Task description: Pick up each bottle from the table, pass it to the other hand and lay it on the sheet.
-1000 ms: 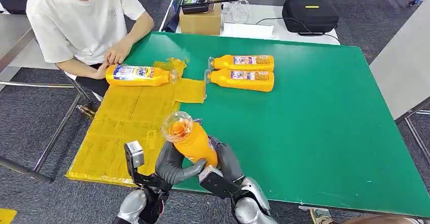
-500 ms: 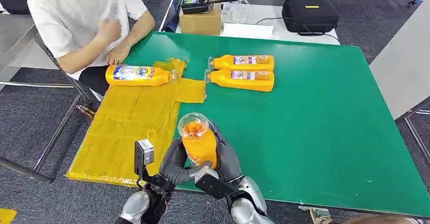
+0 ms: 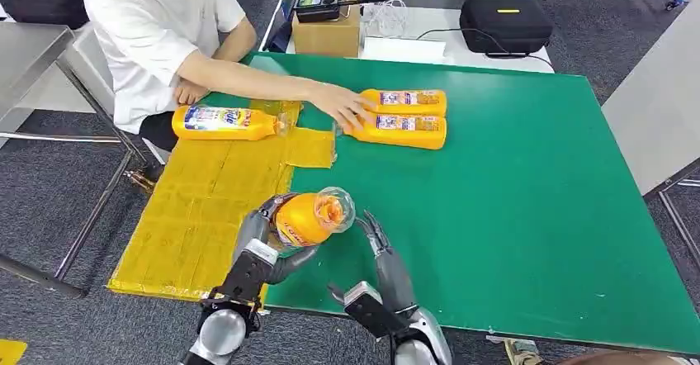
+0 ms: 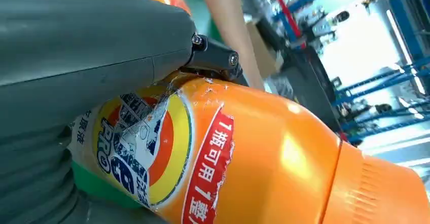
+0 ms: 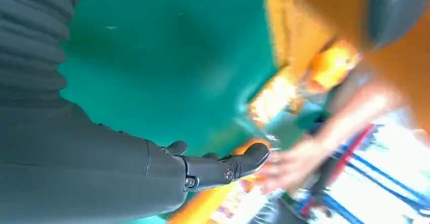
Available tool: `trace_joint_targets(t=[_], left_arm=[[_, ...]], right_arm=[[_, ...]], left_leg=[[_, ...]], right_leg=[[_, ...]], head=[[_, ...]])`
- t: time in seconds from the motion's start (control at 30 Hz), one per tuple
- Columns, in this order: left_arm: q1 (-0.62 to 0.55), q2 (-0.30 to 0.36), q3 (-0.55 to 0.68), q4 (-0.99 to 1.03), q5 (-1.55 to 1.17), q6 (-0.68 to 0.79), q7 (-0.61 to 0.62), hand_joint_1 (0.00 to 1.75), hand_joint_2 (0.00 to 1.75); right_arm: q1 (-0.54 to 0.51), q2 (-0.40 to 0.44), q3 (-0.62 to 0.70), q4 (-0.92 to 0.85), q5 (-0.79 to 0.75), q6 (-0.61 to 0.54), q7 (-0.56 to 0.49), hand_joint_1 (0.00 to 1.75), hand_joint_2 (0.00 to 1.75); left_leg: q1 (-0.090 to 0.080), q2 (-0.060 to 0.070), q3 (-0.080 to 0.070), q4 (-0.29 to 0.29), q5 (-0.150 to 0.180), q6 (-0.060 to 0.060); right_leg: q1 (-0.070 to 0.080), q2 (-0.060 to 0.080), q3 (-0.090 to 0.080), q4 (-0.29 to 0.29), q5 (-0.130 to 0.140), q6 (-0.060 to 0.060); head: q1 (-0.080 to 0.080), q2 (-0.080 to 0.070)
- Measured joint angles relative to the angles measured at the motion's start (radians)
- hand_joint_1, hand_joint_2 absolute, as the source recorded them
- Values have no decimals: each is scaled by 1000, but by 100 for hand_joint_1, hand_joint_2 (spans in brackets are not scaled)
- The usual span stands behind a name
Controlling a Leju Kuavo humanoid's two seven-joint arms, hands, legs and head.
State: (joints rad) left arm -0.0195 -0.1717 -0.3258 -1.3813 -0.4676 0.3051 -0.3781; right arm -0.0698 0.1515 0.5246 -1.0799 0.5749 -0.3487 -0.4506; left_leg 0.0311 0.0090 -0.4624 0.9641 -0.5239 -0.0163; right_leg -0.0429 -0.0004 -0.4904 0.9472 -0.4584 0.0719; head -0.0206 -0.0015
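The orange bottle [image 3: 309, 219] lies tilted inside the left hand [image 3: 264, 245], whose fingers [image 3: 290, 259] wrap its body above the yellow sheet [image 3: 198, 208] edge. Just beside it, the right hand [image 3: 386, 267] spreads its fingers [image 3: 373, 229], holding nothing, over the green bench [image 3: 512, 216].

1. My desk [image 3: 528, 208] is green-topped.
2. A yellow sheet [image 3: 206, 208] covers its left edge.
3. One orange bottle [image 3: 223, 122] lies on that sheet.
4. Two bottles [image 3: 400, 117] lie side by side, touching, on bare green.
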Motion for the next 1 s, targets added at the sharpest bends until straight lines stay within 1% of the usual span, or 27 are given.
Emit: trace_joint_targets(t=[0.2,0.43,0.5,0.57,0.6,0.63,0.67,0.7,0.73,0.9,0.93,0.97,1.0], left_arm=[[-15,51,77,-3,-148,-6,37,175,175],[-31,118,95,81,-513,58,93,175,175],[-31,133,92,113,-542,39,107,175,175],[-31,151,90,148,-558,-20,133,175,175],[-35,159,89,163,-566,-34,136,169,175],[-42,165,86,183,-567,-47,136,155,175],[-52,171,85,198,-567,-50,136,148,175],[-66,175,84,221,-567,-60,137,147,175],[-82,180,83,243,-566,-67,139,115,175],[-160,190,79,343,-546,-118,153,115,175],[-171,191,79,358,-543,-123,155,47,175],[-179,192,79,369,-541,-125,155,14,175],[-186,193,78,378,-541,-126,155,3,175]], right_arm=[[39,-12,-90,-26,-3,51,20,0,175],[54,-11,-123,-33,-3,75,20,0,175],[57,-11,-129,-39,-4,79,20,0,175],[58,-11,-135,-42,-7,86,20,0,175],[57,-12,-138,-43,-7,87,20,0,175],[57,-13,-142,-43,-7,88,20,0,175],[57,-13,-144,-43,-6,90,20,0,175],[57,-13,-147,-43,-6,95,19,0,175],[57,-13,-149,-43,-6,98,17,0,175],[51,-12,-151,-42,-7,109,8,0,175],[50,-12,-151,-42,-7,109,7,0,175],[50,-12,-151,-42,-7,110,6,0,175],[50,-12,-151,-42,-7,110,6,0,175]], left_leg=[[0,0,0,0,0,0],[0,1,0,0,0,0],[0,0,0,0,0,0],[0,1,0,0,0,0],[0,0,0,0,0,0],[0,0,0,0,0,0],[0,0,0,0,0,0],[0,0,1,0,0,0],[0,0,2,0,0,0],[0,-1,7,-1,1,-1],[0,-1,8,-1,1,-1],[0,-1,9,-1,1,-1],[0,-1,11,-1,1,-1]], right_leg=[[0,0,0,0,0,0],[0,0,0,0,0,0],[0,0,0,0,0,0],[0,0,-1,0,0,0],[0,0,-1,0,0,0],[0,0,0,0,0,0],[0,0,0,0,0,0],[0,0,1,0,0,0],[0,0,2,0,0,0],[0,-1,8,1,0,0],[0,-1,9,1,0,0],[0,-1,11,1,0,0],[0,-1,12,1,0,0]], head=[[0,0],[0,0],[0,0],[0,0],[0,0],[0,0],[0,0],[0,0],[0,0],[0,0],[0,0],[0,0],[0,0]])
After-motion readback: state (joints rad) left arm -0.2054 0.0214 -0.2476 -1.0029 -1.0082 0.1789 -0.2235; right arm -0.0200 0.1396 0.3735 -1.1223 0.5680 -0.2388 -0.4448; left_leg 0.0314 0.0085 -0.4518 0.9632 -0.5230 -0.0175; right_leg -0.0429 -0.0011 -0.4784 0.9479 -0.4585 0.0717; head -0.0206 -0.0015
